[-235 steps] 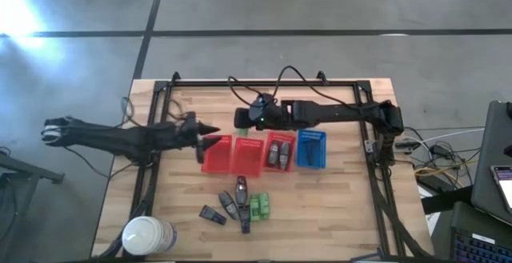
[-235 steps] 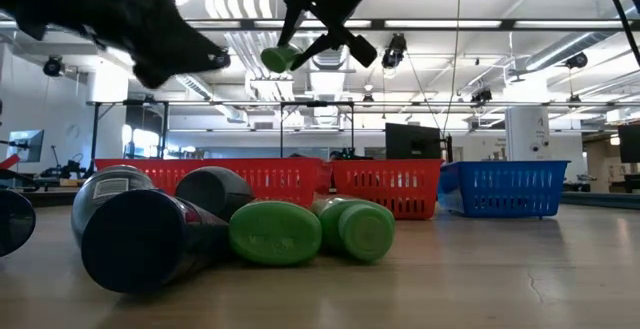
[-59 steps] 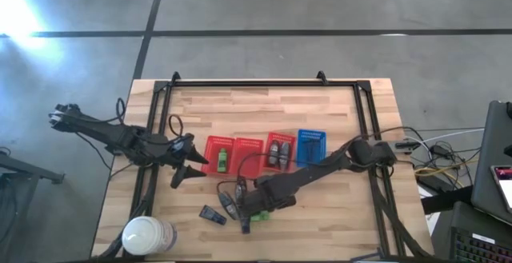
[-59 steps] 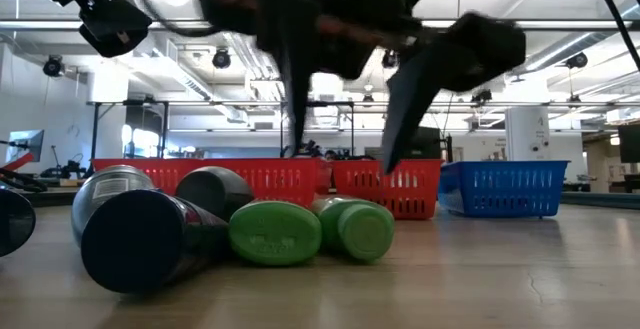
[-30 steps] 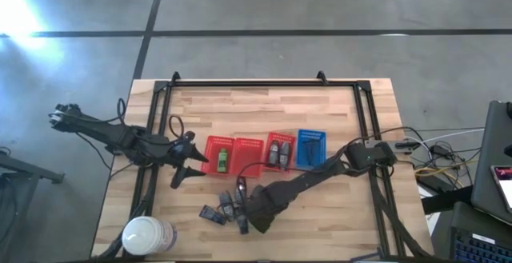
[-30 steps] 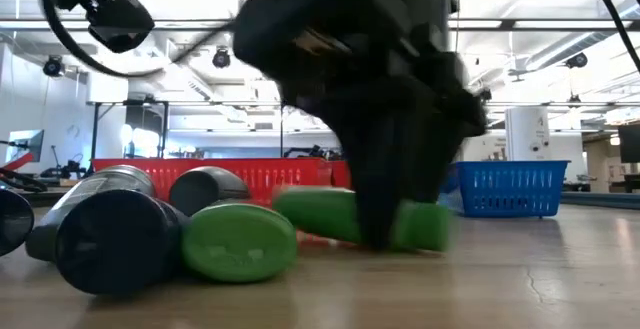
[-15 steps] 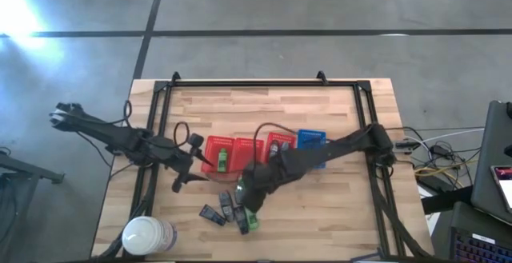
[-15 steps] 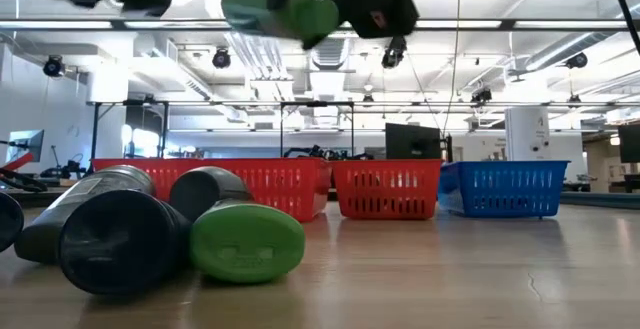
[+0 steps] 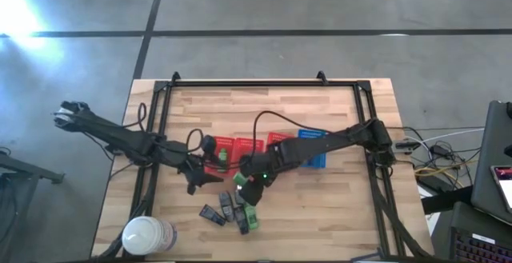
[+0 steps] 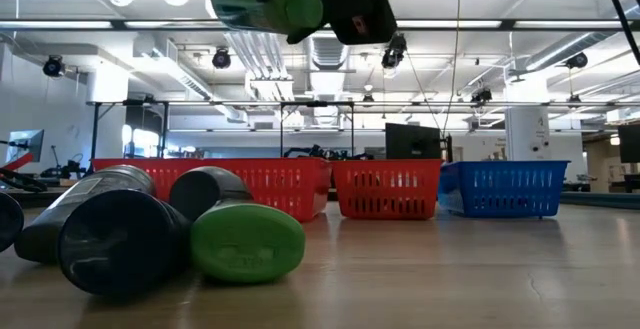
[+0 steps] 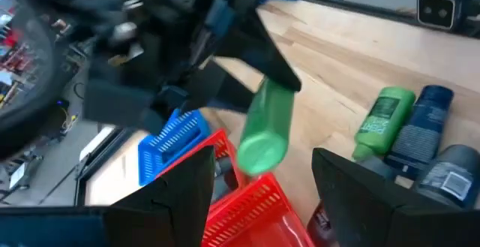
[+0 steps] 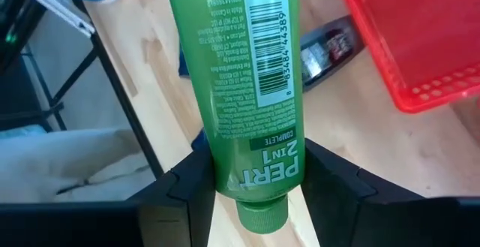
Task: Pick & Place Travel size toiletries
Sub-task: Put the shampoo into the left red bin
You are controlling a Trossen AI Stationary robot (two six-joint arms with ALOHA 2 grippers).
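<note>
My right gripper (image 9: 243,181) is shut on a bright green bottle (image 12: 232,74) and holds it high over the table, near the red baskets (image 9: 218,159); it shows at the top of the low view as the green bottle (image 10: 265,7). On the table lie several other toiletries: dark bottles (image 9: 228,209) and one green bottle (image 9: 251,218), resting on their sides. Another green bottle (image 9: 224,156) lies in the leftmost red basket. My left gripper (image 9: 210,180) hovers open left of the held bottle, with nothing between its fingers (image 11: 176,194). My right gripper pinches the green bottle between its two fingers (image 12: 184,191) on the bottle's sides near the cap end (image 12: 225,176). The cap (image 12: 262,213) points back toward the wrist and the body sticks out past the fingertips. The bottle is lifted clear of the table, almost level.
Three red baskets and a blue basket (image 9: 314,161) stand in a row at mid-table; one red basket (image 9: 280,140) is partly under my right arm. A large white tub (image 9: 146,235) stands at the near left corner. Black frame rails (image 9: 156,111) border the table.
My right gripper has taken the green bottle from the pile, lifting it clear, and is now lower and closer to the near edge than before. My left gripper has moved toward the near edge and has rolled about its own axis.
</note>
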